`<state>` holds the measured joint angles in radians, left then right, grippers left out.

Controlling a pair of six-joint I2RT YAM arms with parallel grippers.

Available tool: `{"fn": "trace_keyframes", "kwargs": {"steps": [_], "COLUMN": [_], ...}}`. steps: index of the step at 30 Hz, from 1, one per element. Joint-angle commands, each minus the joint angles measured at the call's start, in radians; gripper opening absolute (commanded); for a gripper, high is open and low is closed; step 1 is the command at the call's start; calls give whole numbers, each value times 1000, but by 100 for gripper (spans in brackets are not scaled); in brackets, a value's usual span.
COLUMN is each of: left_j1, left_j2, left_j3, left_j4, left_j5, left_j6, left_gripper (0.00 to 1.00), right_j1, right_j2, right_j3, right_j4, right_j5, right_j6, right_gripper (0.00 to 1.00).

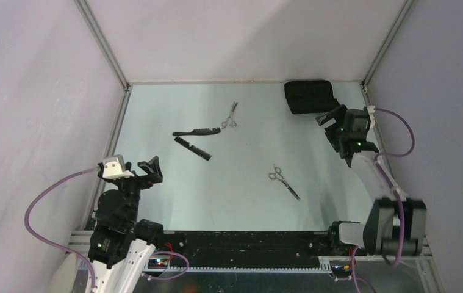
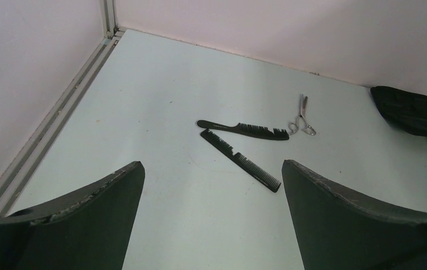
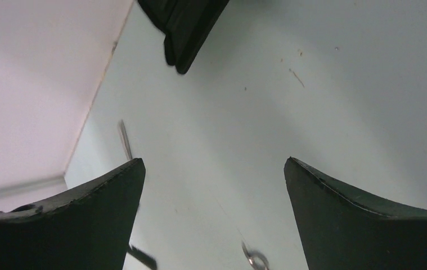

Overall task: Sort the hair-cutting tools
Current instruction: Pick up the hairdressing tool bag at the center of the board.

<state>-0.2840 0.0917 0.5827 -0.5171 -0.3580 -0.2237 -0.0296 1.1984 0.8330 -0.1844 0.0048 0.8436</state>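
Two black combs lie left of centre: one with a handle [image 1: 197,131] [image 2: 243,129] and a straight one [image 1: 193,148] [image 2: 240,160] just in front of it. One pair of silver scissors [image 1: 230,117] [image 2: 301,117] lies beside the handled comb's right end. The other scissors [image 1: 283,180] lie mid-table; a ring handle [image 3: 255,260] shows blurred in the right wrist view. My left gripper [image 1: 146,171] [image 2: 212,163] is open and empty at the near left, short of the combs. My right gripper [image 1: 331,122] [image 3: 214,160] is open and empty at the far right.
A black rectangular fabric case [image 1: 307,96] [image 2: 412,112] [image 3: 185,22] lies at the far right corner, just beyond my right gripper. Grey walls with metal rails [image 1: 118,122] enclose the table on the left, back and right.
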Motion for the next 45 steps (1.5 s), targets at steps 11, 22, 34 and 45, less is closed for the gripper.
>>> {"fn": "trace_keyframes", "kwargs": {"steps": [11,22,34,45], "left_j1": [-3,-9,-16,-15], "left_j2": [37,53,38,11], "left_j3": [-23,-26,-27,-20], "left_j4": [52,56,52,31], "left_j5": [21,23,15,-11], "left_j6": [43,46,44,36], "left_gripper": [100,100,100,100], "right_j1": [-22,-23,-32,-55], "right_j2": [615,928,872,534], "right_j3": [220,369,245,-25], "right_j4": [543,664,801,826], "right_j5": [10,-35,-201,-473], "right_j6": [394,541,518,402], "right_gripper": [98,72,2,0]}}
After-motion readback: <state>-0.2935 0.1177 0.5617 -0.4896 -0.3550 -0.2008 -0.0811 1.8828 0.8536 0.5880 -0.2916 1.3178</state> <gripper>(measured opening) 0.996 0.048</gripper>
